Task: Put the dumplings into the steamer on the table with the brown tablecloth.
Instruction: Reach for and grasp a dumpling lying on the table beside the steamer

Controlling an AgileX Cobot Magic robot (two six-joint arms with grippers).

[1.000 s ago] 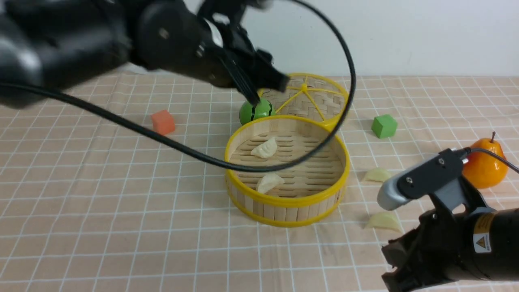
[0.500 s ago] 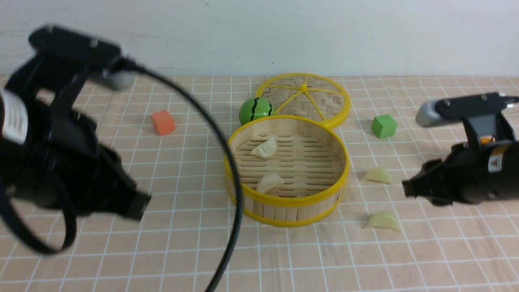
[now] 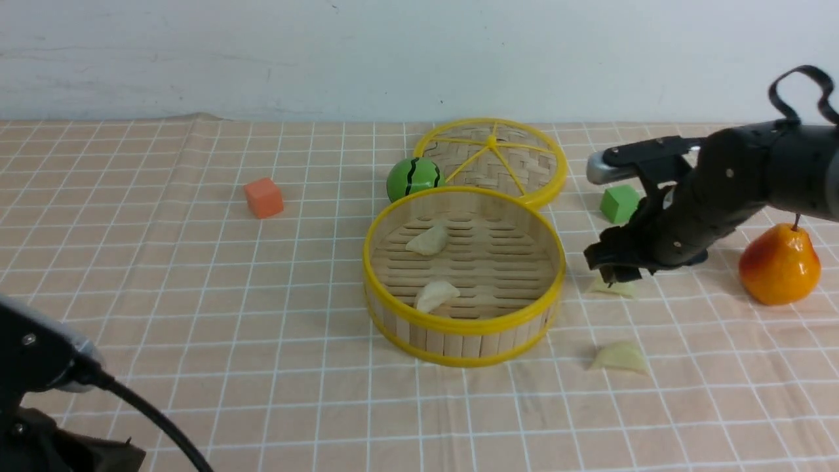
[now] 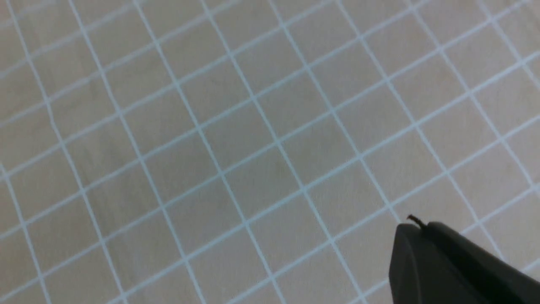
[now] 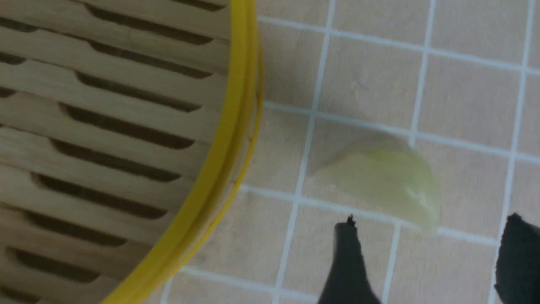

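Showing the bench (image 3: 721,406), covered by the brown tablecloth (image 3: 196,295), with clock directions taken from the steamer (image 3: 459,337) in the front view and 12 o'clock pointing away from the robot. Two dumplings lie on the slatted floor of the steamer, one (image 3: 427,240) toward 10 o'clock and one (image 3: 436,295) toward 7 o'clock near the front wall. Two more lie on the cloth outside: one (image 3: 613,287) at 3 o'clock, near the rim, and one (image 3: 621,358) at 4 o'clock, somewhat farther out. The right end effector (image 3: 613,269) is low over the 3 o'clock dumpling with its fingers spread wide. In the right wrist view the two dark fingertips stand on either side of the dumpling's near end, with nothing gripped. Neither tip touches it. The left end effector (image 4: 438,261) appears as a single dark finger above bare cloth, and is shut. The left arm (image 3: 33,373) sits at 8 o'clock, well apart from the steamer. The woven lid (image 3: 505,164) lies at 12 o'clock, its near edge hidden behind the steamer's rim. A green striped ball (image 3: 414,178) sits at 11 o'clock, an orange cube (image 3: 263,197) at 10 o'clock, a green cube (image 3: 619,204) at 2 o'clock, and an orange pear (image 3: 780,263) at 3 o'clock, farthest out.
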